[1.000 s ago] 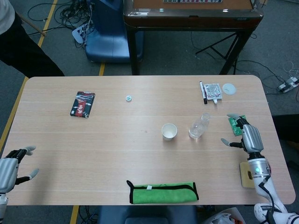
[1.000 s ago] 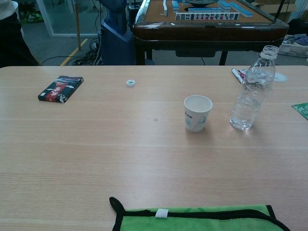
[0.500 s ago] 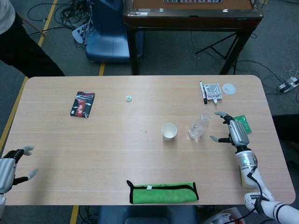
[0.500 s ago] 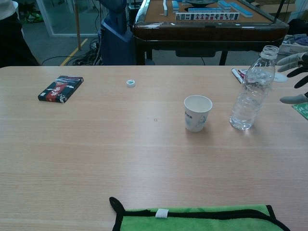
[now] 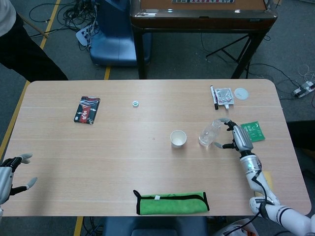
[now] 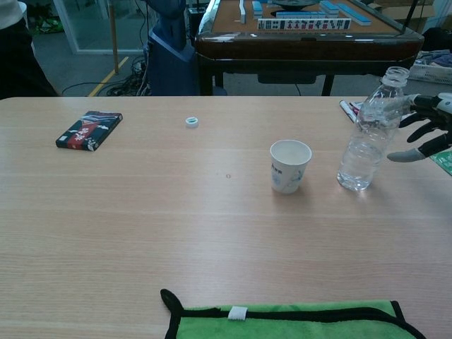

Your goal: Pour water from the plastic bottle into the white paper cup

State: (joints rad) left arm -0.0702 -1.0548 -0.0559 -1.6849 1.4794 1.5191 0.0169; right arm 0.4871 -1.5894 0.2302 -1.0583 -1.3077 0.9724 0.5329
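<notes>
A clear plastic bottle (image 5: pixel 208 133) (image 6: pixel 370 135) stands upright and uncapped on the table, right of the white paper cup (image 5: pixel 178 138) (image 6: pixel 289 165). My right hand (image 5: pixel 236 137) (image 6: pixel 426 127) hovers just right of the bottle with its fingers spread toward it, holding nothing; whether a fingertip touches the bottle I cannot tell. My left hand (image 5: pixel 10 173) stays at the table's left front edge, fingers apart and empty. A small bottle cap (image 5: pixel 135 103) (image 6: pixel 191 121) lies far back left of the cup.
A green cloth (image 5: pixel 171 202) (image 6: pixel 289 321) lies at the front edge. A dark card box (image 5: pixel 87 109) (image 6: pixel 89 131) sits at the left. A marker and packet (image 5: pixel 221 96), a round lid (image 5: pixel 241 93) and a green packet (image 5: pixel 254 131) lie near the right side.
My right hand has moved left across the table, from beside the green packet to right next to the bottle. The bottle, the cup and my left hand stay put.
</notes>
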